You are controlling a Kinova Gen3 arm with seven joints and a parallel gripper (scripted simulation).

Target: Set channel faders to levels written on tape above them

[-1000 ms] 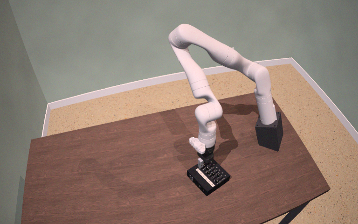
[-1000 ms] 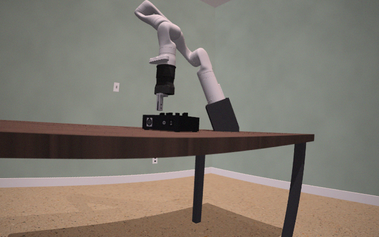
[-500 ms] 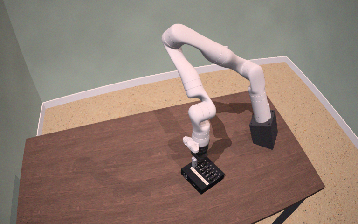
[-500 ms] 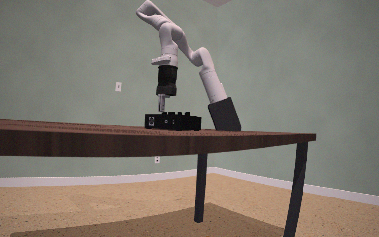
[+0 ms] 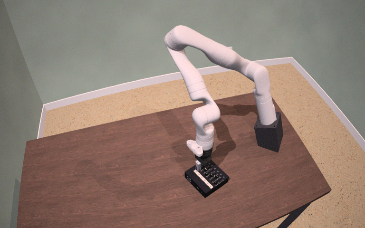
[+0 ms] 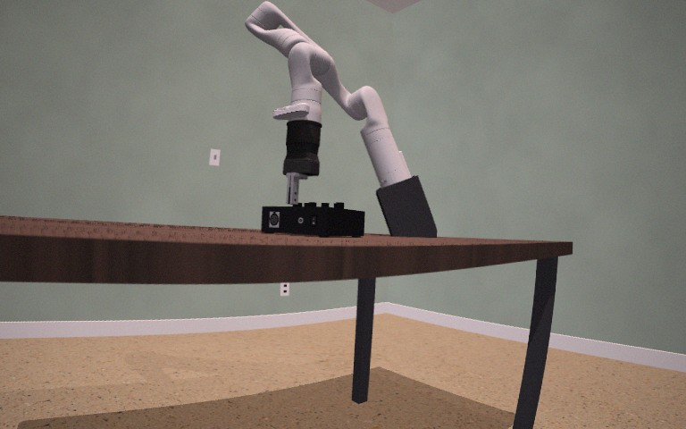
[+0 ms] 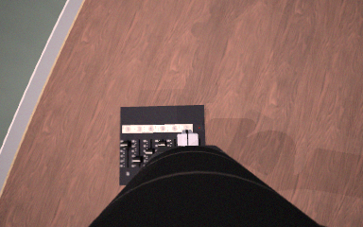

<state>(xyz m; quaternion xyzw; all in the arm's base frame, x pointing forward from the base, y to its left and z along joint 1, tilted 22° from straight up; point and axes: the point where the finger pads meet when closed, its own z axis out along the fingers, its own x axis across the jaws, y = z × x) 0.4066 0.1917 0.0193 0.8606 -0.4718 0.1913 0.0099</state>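
From above, the brown table (image 5: 80, 172) carries the lighting desk (image 5: 194, 185) near its front edge, the gripper (image 5: 198, 166) poised at its tape end; side-on, the pinched-shut, empty fingers (image 6: 292, 190) meet the desk top, so I'd nudge gently; the wrist view shows them beside the tape strip (image 7: 142, 129), the levels illegible.

In my wrist view my own black body covers the near part of the lighting desk (image 7: 161, 115), so several faders there are hidden. The numbers on its tape strip (image 7: 151, 128) are too small and blurred to read. From the side, my pincer (image 6: 292, 194) blocks one end of the desk top, and whether its tips touch a cap cannot be told. The surface (image 5: 80, 161) is cut off by the top picture's lower edge.
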